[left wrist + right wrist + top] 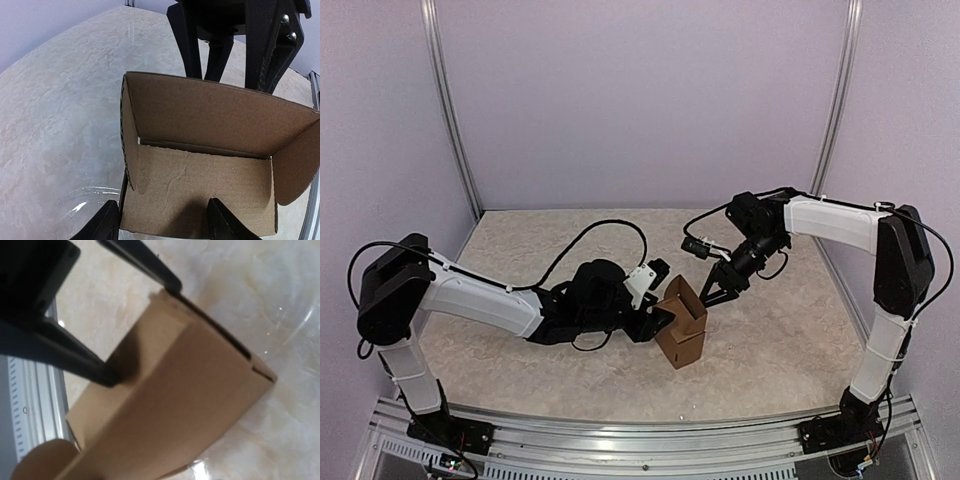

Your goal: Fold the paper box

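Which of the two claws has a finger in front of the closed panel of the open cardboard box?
The left gripper: one finger lies in front of the paper box's closed panel, the other beside its left edge. The right gripper stands behind the far wall.

You have the paper box (682, 322) standing on the table (520, 250), a little right of centre and toward the near side. The left gripper (662, 316) sits just left of it, at the box's left side. The left arm (480, 300) stretches away to the near-left corner. The right gripper (712, 296) sits at the box's far right top edge. The right arm (840, 225) runs right, then down to the near-right corner.
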Action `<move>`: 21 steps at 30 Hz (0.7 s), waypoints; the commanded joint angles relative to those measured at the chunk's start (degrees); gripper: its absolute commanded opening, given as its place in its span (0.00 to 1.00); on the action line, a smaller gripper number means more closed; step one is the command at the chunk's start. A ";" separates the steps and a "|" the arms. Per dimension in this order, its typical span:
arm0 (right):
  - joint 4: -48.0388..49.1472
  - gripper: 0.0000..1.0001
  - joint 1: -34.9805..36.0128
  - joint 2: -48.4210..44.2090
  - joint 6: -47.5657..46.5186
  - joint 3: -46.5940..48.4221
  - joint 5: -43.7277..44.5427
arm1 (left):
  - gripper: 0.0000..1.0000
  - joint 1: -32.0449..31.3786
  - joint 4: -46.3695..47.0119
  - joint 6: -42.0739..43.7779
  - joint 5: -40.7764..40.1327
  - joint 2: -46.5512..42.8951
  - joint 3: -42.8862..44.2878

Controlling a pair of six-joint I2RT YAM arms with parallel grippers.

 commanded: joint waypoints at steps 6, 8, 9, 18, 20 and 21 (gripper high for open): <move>-1.12 0.44 -0.31 -0.60 -0.66 -1.84 -0.78 | 0.59 0.73 -0.86 2.06 4.52 1.75 1.24; -1.54 0.44 -0.47 -0.60 -0.79 -1.62 -1.31 | 0.59 1.01 -0.74 2.26 5.17 1.36 1.63; -2.06 0.45 -0.48 -0.63 -1.10 -1.16 -1.77 | 0.59 1.22 -0.94 2.21 5.49 1.41 1.99; -10.22 0.52 -1.09 -1.48 -10.41 -0.32 -3.08 | 0.59 3.11 -0.29 4.03 9.10 2.59 2.21; -10.60 0.52 -2.13 -1.20 -11.69 -0.91 -2.95 | 0.59 4.09 0.01 5.42 11.10 2.20 2.17; -10.68 0.52 -2.64 -0.89 -12.07 -1.09 -2.95 | 0.58 4.54 0.01 5.92 11.80 2.15 2.26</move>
